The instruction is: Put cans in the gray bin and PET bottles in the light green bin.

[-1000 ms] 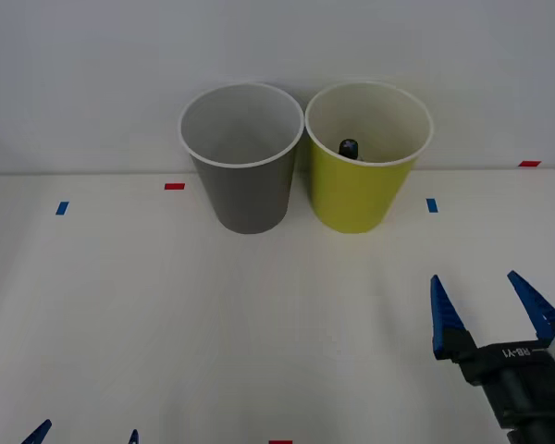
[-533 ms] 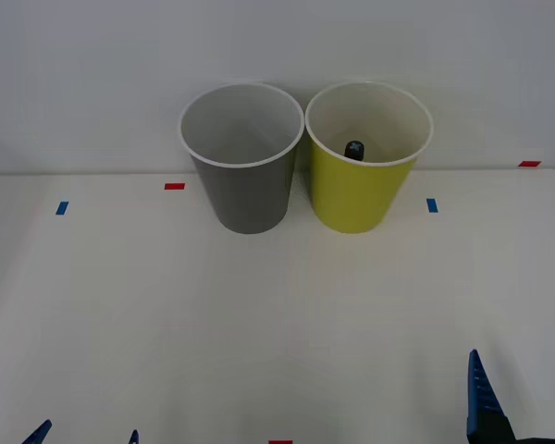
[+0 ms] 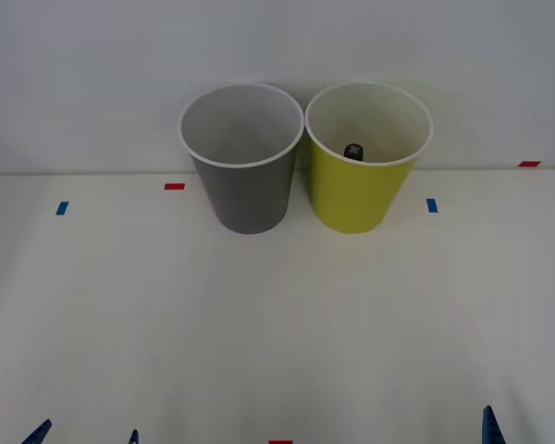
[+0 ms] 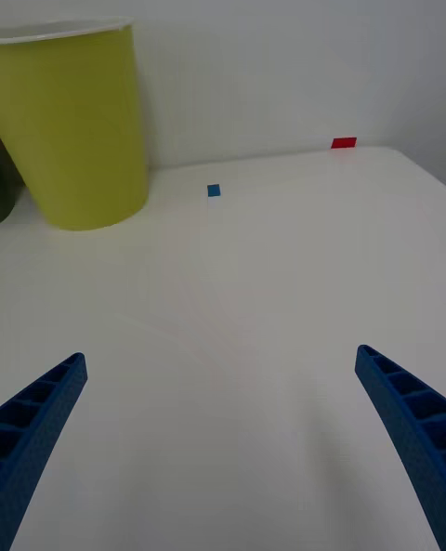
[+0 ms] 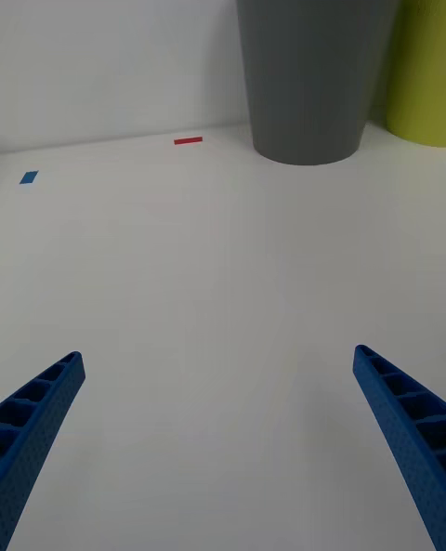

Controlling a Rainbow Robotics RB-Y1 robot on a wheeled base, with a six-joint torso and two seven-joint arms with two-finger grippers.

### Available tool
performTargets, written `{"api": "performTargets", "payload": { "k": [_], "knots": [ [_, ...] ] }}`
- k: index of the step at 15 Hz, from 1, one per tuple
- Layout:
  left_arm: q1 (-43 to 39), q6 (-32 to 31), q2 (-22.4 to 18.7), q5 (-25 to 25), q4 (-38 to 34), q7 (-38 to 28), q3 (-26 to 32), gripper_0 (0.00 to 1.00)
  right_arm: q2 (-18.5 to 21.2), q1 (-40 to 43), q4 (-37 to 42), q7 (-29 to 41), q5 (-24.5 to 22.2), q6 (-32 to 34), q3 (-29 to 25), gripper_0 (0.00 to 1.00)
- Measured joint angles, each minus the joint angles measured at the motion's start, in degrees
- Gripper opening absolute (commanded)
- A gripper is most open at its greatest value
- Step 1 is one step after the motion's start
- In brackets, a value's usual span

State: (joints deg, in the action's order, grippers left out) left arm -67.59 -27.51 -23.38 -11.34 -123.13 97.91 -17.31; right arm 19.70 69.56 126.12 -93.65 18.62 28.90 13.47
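A: Starting nearest, what are the arms doing?

B: Both hover at the near edge of the surface (image 3: 277, 324). The left gripper (image 5: 218, 449) has its fingers spread wide with nothing between them. The right gripper (image 4: 218, 449) is the same, spread and empty, with one blue tip at the bottom right in the front view.

A: Why parked there?

B: My guess is they are clear of the work, since nothing loose lies on the surface to pick up. Only small red and blue tape marks show.

A: And farther back?

B: The gray bin (image 3: 241, 157) and the green bin (image 3: 366, 157) stand upright side by side against the wall, rims almost touching, likely so either arm can reach both.

A: Where is the bottle?

B: The bottle (image 3: 353, 151) is inside the green bin, its black cap showing down inside the opening. The gray bin looks empty, so I judge the sorting done.
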Motion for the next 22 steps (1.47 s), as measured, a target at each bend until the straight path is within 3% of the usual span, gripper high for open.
{"api": "performTargets", "payload": {
  "k": [22],
  "knots": [
    [0.0,0.0,0.0,0.0,0.0,0.0,0.0,1.0,0.3,1.1,0.0,0.2,-0.6,-0.1,-1.0,1.0]
  ]
}}
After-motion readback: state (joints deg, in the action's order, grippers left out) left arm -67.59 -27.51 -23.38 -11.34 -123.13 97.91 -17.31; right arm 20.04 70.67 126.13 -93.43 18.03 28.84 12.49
